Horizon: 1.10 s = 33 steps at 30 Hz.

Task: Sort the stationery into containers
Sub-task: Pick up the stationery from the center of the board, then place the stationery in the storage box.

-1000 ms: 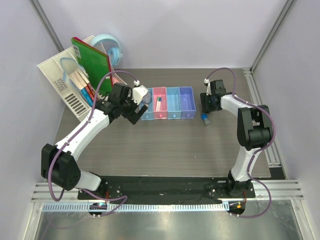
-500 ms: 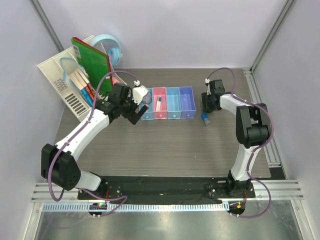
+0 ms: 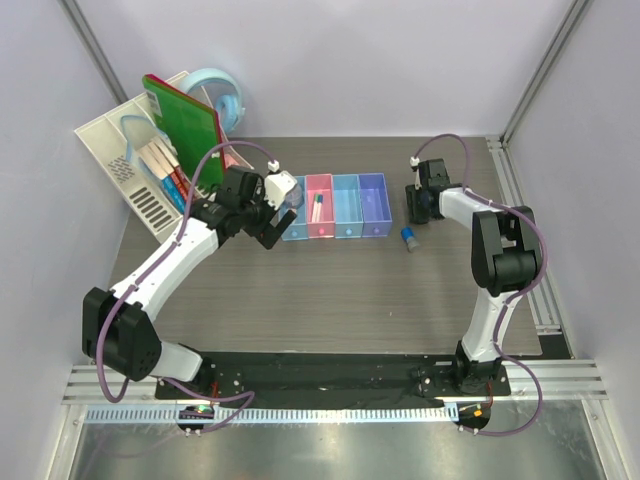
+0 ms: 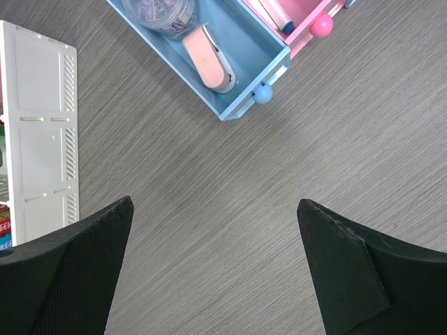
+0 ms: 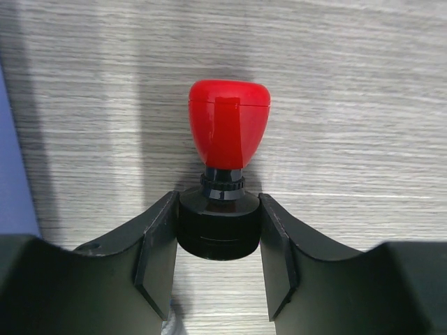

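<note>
Over the table (image 3: pixel 330 290), from the top camera, the left claw (image 3: pixel 281 217) is hovering by the near left corner of the bins (image 3: pixel 333 236), a row of four coloured light blue, pink, blue and violet. A pen (image 3: pixel 316 208) is lying in the pink one. The right claw (image 3: pixel 418 206) is reaching down to the tabletop just right of the violet bin, and whatever it is gripping is hidden beneath it in this view. A blue cylinder (image 3: pixel 409 238) is lying loose on the table, near that claw on its near side. At the far left corner a white organizer (image 3: pixel 112 150) is leaning with a green book (image 3: pixel 185 125) in it, and a pair of light blue headphones is sitting behind them.

From the left wrist, the left claw (image 4: pixel 213 269) is standing wide, nothing between its fingers (image 4: pixel 70 272), with bare table below. The light blue bin (image 4: pixel 248 49) is showing at the top, with a pink stapler (image 4: pixel 209 59) lying inside beside a round clear tub (image 4: pixel 157 10). The pink bin (image 4: pixel 311 14) is touching it on the right, and the organizer (image 4: pixel 38 139) is filling the left edge.

From the right wrist, the right claw (image 5: pixel 218 241) is closing narrow round the black base of the red cylinder (image 5: pixel 228 129). Both pads (image 5: pixel 157 255) are sitting against that base with no gap showing. Its red top is pointing away from the claw over the table, and the violet bin's wall (image 5: pixel 10 153) is edging in at the left.
</note>
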Tool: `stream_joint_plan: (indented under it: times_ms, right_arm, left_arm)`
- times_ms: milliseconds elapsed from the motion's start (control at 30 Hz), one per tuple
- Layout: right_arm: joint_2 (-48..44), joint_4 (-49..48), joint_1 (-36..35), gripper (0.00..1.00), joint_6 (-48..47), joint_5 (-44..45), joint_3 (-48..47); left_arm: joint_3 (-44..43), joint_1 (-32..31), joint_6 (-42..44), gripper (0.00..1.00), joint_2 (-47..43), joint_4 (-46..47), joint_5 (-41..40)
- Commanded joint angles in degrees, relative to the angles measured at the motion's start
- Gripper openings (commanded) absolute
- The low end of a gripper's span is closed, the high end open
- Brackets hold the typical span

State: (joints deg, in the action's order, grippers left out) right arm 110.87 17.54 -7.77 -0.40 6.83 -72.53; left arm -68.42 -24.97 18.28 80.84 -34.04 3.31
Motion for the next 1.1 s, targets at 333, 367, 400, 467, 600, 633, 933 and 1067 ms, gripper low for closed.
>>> stream_joint_plan:
  times_ms: [333, 367, 400, 467, 600, 633, 933, 1067]
  right_arm:
    - [-14.9, -0.8, -0.7, 0.28, -20.6, 0.4, 5.4]
    - [-16.1, -0.1, -0.8, 0.29, -22.6, 0.4, 6.0]
    - [-18.8, -0.1, -1.2, 0.29, -23.6, 0.6, 7.1]
    - [-21.6, 0.5, -1.8, 0.29, -25.2, 0.3, 8.1]
    - [-29.4, 2.1, -4.3, 0.3, -31.2, 0.7, 11.0]
    - [-32.4, 2.1, -5.1, 0.3, -32.4, 1.2, 11.5]
    - [-46.1, 5.8, -16.8, 0.33, -41.4, 3.8, 17.2]
    - [-50.8, 7.5, -19.6, 0.33, -41.4, 2.1, 18.4]
  left_arm:
    - [-8.9, 5.1, -3.8, 1.0, 7.4, -1.2, 26.1]
    - [-10.2, 5.5, -3.7, 1.0, 8.1, -1.4, 27.8]
    - [-11.1, 5.5, -4.0, 1.0, 9.8, -1.3, 30.2]
    - [-13.9, 5.7, -4.0, 1.0, 11.5, -1.8, 32.3]
    - [-18.8, 6.0, -2.5, 1.0, 17.1, -3.6, 41.6]
    - [-20.2, 6.1, -1.9, 1.0, 18.2, -5.1, 43.3]
    - [-41.8, 6.3, 7.2, 1.0, 35.5, -22.5, 64.6]
    - [-50.0, 6.3, 11.6, 1.0, 41.2, -29.9, 68.4]
